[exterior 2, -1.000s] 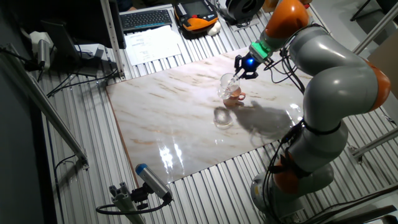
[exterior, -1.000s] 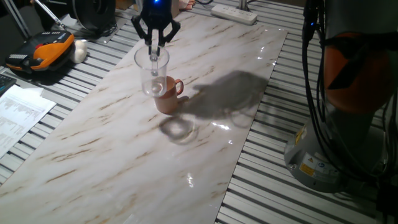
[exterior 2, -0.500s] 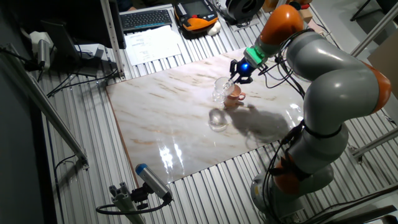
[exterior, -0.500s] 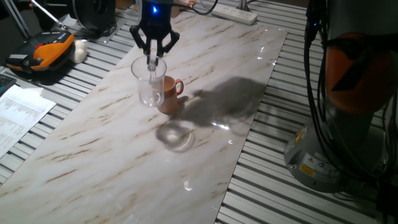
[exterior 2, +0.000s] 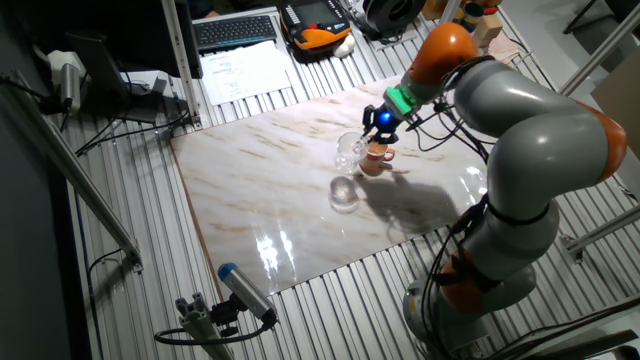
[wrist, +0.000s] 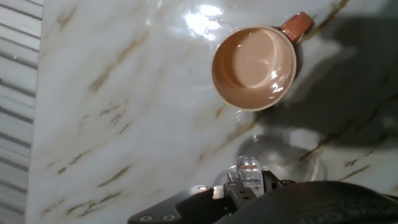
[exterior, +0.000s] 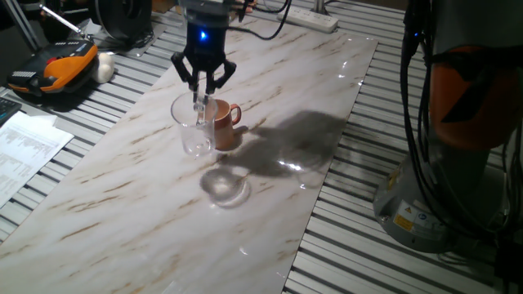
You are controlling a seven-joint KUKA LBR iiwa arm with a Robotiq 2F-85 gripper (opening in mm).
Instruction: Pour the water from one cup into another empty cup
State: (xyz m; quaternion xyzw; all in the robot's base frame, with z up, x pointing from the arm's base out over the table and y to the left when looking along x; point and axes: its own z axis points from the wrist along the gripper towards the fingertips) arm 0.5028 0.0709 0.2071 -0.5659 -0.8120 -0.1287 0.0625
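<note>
My gripper (exterior: 202,91) is shut on the handle of the transparent glass mug (exterior: 194,129) and holds it upright, hanging just left of the terracotta-brown mug (exterior: 226,127), which stands on the marble board. The other fixed view shows the gripper (exterior 2: 377,124), the glass mug (exterior 2: 348,152) and the brown mug (exterior 2: 378,157) side by side. In the hand view the brown mug (wrist: 254,67) is seen from above with a glossy light inside. The glass mug (wrist: 277,158) is a faint outline by the gripper (wrist: 249,169). I cannot make out any water in the glass.
The marble board (exterior: 147,204) lies on a slatted metal table. An orange-black device (exterior: 53,69) and papers (exterior: 24,151) lie to the left. A power strip (exterior: 306,16) lies at the back, and the robot's base (exterior: 458,122) stands on the right. A keyboard (exterior 2: 235,30) lies far back.
The gripper has carried the glass mug lower and a little towards the near left, from above the brown mug to beside it. The brown mug has not moved.
</note>
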